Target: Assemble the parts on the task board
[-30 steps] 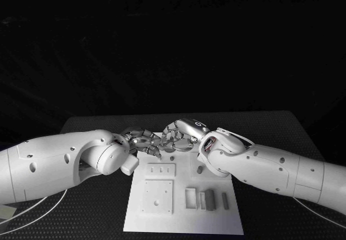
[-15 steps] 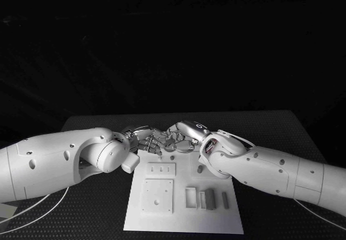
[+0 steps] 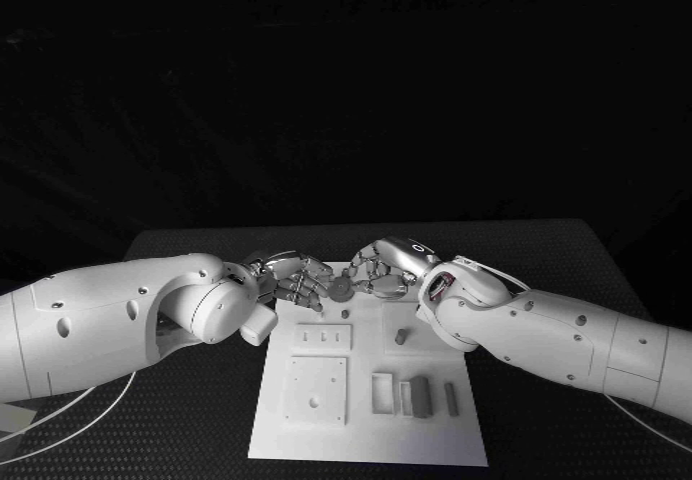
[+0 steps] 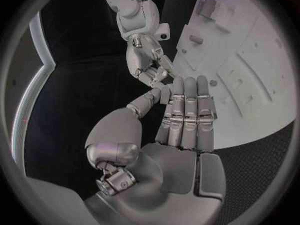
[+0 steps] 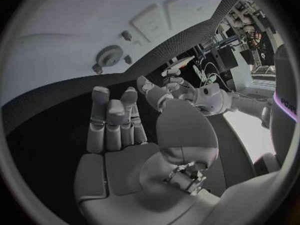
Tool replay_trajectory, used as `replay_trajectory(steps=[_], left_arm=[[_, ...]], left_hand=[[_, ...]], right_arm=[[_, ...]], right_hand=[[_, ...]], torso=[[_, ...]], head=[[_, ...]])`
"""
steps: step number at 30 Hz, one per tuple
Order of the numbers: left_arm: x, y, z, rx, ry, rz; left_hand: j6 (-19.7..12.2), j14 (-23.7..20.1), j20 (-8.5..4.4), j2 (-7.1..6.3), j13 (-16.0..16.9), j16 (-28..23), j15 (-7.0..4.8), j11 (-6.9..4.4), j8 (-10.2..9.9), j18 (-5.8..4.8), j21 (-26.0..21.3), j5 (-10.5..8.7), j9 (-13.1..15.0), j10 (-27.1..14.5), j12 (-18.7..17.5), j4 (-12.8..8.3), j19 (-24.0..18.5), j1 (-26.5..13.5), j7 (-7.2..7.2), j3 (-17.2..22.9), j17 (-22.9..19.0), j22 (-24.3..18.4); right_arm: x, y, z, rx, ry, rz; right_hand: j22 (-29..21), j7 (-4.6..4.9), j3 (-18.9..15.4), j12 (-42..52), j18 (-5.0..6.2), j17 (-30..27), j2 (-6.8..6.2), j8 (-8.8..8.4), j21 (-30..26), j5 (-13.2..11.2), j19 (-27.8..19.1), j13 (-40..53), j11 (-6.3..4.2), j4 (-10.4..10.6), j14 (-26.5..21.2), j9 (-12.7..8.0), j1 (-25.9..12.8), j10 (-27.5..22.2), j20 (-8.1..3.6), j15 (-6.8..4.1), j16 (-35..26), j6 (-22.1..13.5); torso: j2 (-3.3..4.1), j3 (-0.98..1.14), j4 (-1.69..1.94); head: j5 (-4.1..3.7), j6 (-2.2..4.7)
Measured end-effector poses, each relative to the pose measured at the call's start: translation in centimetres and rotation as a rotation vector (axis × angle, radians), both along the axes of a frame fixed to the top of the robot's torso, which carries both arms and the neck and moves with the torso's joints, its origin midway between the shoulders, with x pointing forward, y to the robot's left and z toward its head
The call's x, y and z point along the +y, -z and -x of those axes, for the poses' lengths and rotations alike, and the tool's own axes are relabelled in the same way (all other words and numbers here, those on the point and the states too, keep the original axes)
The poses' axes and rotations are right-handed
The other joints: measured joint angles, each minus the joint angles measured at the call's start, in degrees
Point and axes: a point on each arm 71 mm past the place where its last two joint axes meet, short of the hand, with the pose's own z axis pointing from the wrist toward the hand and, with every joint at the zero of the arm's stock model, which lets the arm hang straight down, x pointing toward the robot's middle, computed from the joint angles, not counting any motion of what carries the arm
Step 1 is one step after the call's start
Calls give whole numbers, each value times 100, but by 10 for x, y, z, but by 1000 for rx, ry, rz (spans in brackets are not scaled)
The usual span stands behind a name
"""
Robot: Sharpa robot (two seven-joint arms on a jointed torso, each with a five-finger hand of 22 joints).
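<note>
The white task board (image 3: 368,440) lies in the middle of the black table. A small grey gear (image 3: 342,289) sits at its far end, between my two hands; the gear (image 5: 109,55) lies flat on the board with short pegs around it. My left hand (image 3: 296,280) hovers just left of the gear, its fingers (image 4: 187,110) straight and side by side, thumb apart, nothing in it. My right hand (image 3: 387,268) is just right of the gear, fingers (image 5: 112,120) bent over an empty palm. Neither hand touches the gear.
Nearer on the board are a slotted plate (image 3: 325,338), a square plate (image 3: 316,390), a short peg (image 3: 401,338), a white frame (image 3: 382,393) and two grey blocks (image 3: 418,398). Both forearms flank the board. Cables curve along the table's left side (image 3: 72,420).
The two hands, closely meshed one second ago, have drawn apart. The right hand has shifted right, and the gear now shows between them.
</note>
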Motion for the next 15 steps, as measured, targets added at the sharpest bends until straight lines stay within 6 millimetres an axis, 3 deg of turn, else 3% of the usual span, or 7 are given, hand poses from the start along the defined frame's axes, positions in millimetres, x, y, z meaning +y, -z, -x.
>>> replay_trajectory(steps=[7, 15], left_arm=[[3, 2, -1, -8, 14, -102], [6, 6, -5, -39, 66, -309]], left_hand=[[10, 59, -22, -8, 38, 44, -30, 6, -11, 0, 41, -78, 34, 32, 0, 13, 22, -8, -10, 58, 19, 62], [59, 246, -124, -46, 212, 301, -142, -105, 112, 0, 200, -100, 146, 225, 163, 106, 206, -46, -59, 84, 62, 277]], right_arm=[[-16, 0, -3, -4, 29, 7], [-26, -13, -4, -25, 47, -14]], right_hand=[[-1, 0, 0, 0, 0, 0, 0, 0, 0, 0, 0, 0, 0, 0, -3, 0, 0, 0, 1, 4, 0, 0], [-1, -1, 16, 0, 0, 0, 0, 0, 0, 0, -1, 0, 1, -16, -4, 0, 0, 1, 1, 5, 0, 1]], torso=[[1, 3, -1], [-1, 7, -4]], head=[[10, -27], [25, -69]])
